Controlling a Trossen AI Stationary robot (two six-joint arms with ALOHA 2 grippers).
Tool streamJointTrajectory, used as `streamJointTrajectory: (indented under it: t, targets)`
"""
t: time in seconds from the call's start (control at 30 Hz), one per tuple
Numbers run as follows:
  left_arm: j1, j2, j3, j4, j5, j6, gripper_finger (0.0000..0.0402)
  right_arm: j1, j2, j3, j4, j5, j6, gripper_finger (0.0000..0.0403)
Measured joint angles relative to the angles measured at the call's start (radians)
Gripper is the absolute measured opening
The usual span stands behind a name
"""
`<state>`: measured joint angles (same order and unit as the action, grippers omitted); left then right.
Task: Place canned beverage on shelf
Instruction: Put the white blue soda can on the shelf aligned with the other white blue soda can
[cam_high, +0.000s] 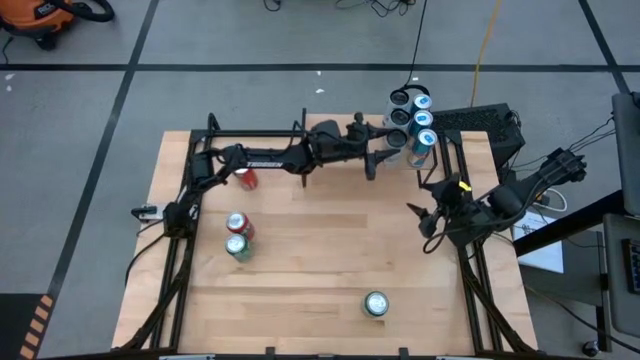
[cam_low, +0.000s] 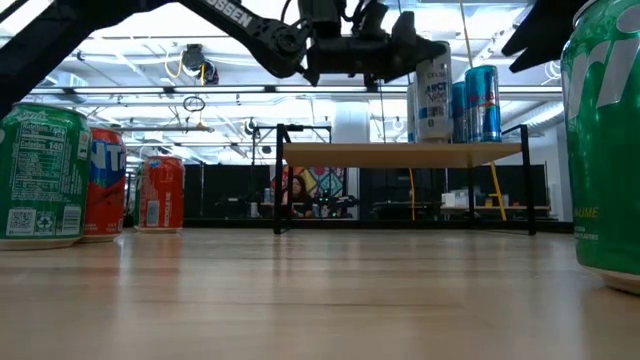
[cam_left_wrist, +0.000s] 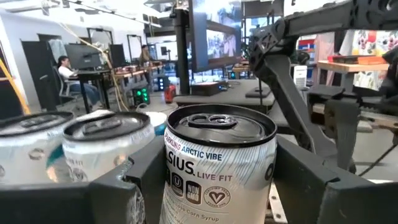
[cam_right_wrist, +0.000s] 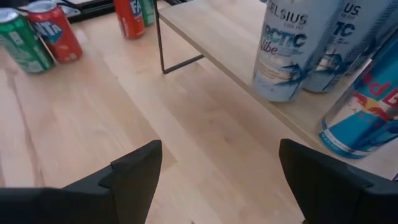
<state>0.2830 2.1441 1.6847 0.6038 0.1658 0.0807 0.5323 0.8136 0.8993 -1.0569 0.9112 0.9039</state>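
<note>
The shelf (cam_low: 400, 154) already carries several cans. The left gripper (cam_high: 385, 150) reaches over it, fingers pinching a white Celsius can (cam_left_wrist: 217, 168), apparently resting on the plank; releasing looks next. The right gripper (cam_high: 425, 222) waits beside the shelf, fingers spread.

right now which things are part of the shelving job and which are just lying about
In the job:
- white Celsius can, held between left gripper fingers
- shelf
- cans already on shelf

Lying about:
- red and green cans
- red can
- lone green can
- right gripper, open, waiting
</note>
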Motion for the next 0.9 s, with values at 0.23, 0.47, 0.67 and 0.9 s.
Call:
streamJointTrajectory:
  t: [0.23, 0.47, 0.67, 0.9]
  targets:
    - [0.012, -0.003, 0.002, 0.007, 0.003, -0.049, 0.0226, 0.000, -0.041, 0.000, 0.000, 0.000, -0.015, 0.0311]
    - [0.010, -0.003, 0.002, 0.019, -0.017, -0.050, 0.0226, 0.000, -0.072, 0.000, 0.007, 0.000, -0.028, 0.0311]
    - [0.010, 0.050, 0.035, 0.062, -0.018, -0.089, 0.0226, 0.000, -0.084, 0.000, 0.011, 0.002, -0.034, 0.0311]
    - [0.010, 0.116, 0.109, 0.039, -0.008, -0.101, 0.0226, 0.000, -0.084, 0.000, 0.008, -0.027, -0.029, 0.0311]
